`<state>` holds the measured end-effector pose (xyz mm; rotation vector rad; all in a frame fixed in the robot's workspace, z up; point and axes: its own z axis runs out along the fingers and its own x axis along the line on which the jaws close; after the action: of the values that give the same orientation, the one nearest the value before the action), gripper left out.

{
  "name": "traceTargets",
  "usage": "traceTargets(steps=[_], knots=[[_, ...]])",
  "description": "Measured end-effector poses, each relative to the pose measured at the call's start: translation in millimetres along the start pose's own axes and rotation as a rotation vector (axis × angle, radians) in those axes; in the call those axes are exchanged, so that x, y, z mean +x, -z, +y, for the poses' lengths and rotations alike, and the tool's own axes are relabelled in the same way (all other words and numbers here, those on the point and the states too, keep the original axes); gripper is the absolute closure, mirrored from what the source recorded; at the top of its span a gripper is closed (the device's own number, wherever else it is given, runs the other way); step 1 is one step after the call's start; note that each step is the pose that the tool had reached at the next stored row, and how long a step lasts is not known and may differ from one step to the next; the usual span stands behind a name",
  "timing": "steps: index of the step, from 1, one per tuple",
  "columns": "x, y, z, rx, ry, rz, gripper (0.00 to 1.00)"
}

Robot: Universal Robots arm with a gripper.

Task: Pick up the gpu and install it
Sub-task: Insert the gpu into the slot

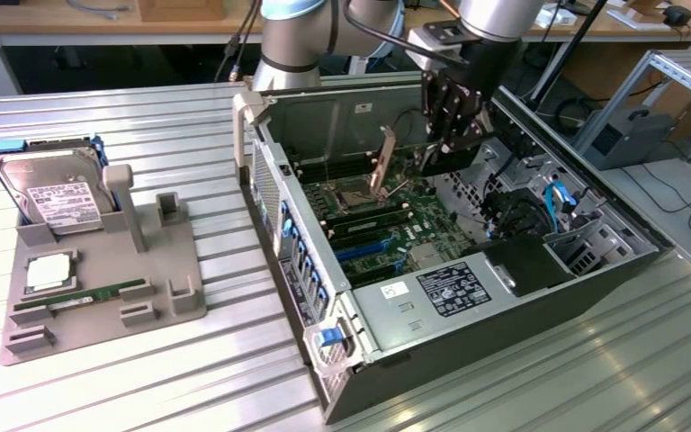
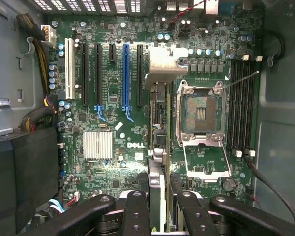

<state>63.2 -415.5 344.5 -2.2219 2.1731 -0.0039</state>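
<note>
Nearest my wrist camera, the gripper [image 2: 160,209] has its jaws partly closed, clamped on the graphics card [image 2: 158,172], which it holds edge-on. The card hangs inside the computer case [image 1: 466,297], above the motherboard [image 2: 113,123] and just beside the processor socket [image 2: 201,113], with its silver bracket [image 2: 163,66] at the far end. The blue slot [image 2: 125,73] lies beyond the card from the socket. I judge the pick-up done and installing in hand. That calls for squaring the card's edge over a slot.

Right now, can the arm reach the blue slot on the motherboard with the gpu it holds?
Probably yes: the case side is open, the fingers hold the gpu above the board, and nothing stands over the blue slot.
</note>
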Motion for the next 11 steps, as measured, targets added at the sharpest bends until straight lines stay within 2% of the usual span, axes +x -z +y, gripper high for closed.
traceTargets(steps=[11], knots=[[2.4, -2.6, 0.1, 0.0000, 0.000, 0.0000, 0.73]])
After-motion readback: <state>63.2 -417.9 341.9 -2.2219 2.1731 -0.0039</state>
